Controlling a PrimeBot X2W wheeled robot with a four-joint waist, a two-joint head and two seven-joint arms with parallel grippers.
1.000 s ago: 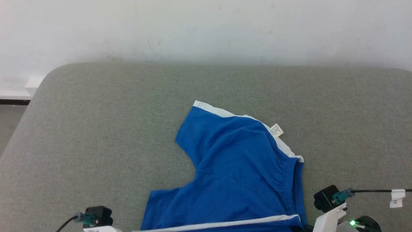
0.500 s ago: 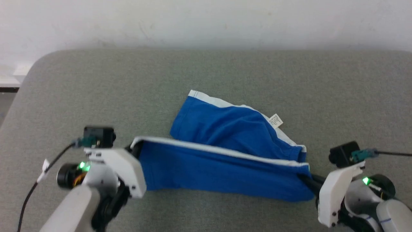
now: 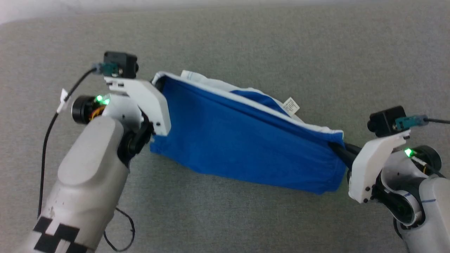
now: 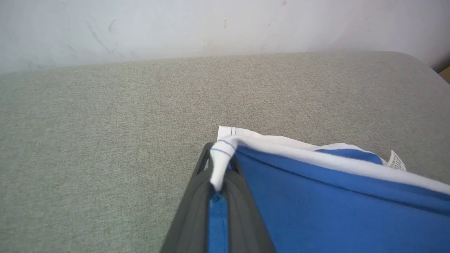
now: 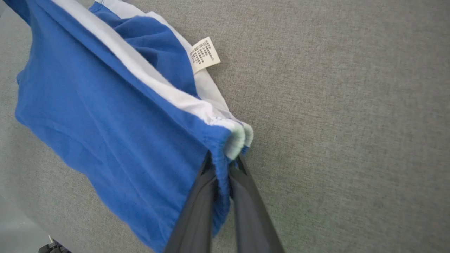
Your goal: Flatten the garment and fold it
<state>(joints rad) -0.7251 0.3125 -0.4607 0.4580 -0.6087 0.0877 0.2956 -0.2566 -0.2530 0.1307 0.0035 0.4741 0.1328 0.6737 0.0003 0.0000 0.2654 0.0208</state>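
Holds one pair of bright royal-blue soft fabric shorts (image 3: 246,147), one white tag (image 3: 290,105) showing, stretched over the grey woven surface (image 3: 246,42), left gripper (image 4: 219,168) and right gripper (image 5: 223,168) each pinched tight on one white-trimmed corner, bare surface all around.

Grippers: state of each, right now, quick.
Left gripper: shut on the garment, at one end of its white-trimmed edge.
Right gripper: shut on the garment's other end.

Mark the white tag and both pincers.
white tag (image 5: 205,55): right wrist view, middle of the printed label.
left pincer (image 4: 219,168): left wrist view, midway between its closed fingertips.
right pincer (image 5: 224,160): right wrist view, midway between its closed fingertips.
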